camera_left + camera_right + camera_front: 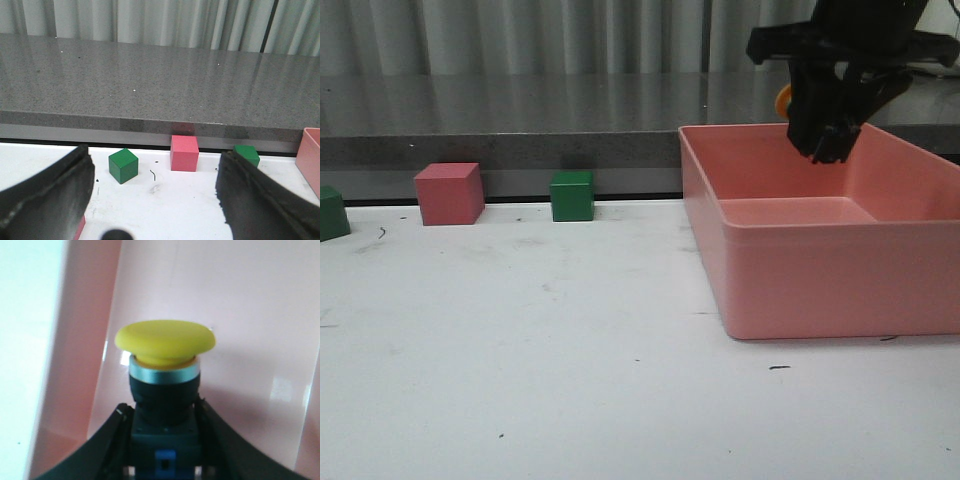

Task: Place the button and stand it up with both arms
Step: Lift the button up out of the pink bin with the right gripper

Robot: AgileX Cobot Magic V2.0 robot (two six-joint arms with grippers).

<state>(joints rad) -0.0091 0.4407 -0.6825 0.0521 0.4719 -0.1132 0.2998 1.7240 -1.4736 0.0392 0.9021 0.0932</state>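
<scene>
In the front view, the black right gripper is seen at the upper right of the frame, above the large pink plastic bin. An orange-yellow spot beside its upper part may be the cap of the button, but this cannot be told surely. 1 pink cube and 2 green cubes are placed along the far edge of the white table, in the upper left part. A wide free area of table is left in the lower left.

In the left wrist view, the left gripper is shown open and empty, its 2 black fingers wide apart at the bottom corners. The cubes are seen between them, further away.

In the right wrist view, the small push button with yellow mushroom cap and black body is gripped at its body by the closed right gripper, over the pink bin floor.

It is judged that the button could slip or turn in the grip, because only its lower body is held. The bin rim could also be struck if the arm is moved sideways while low.
</scene>
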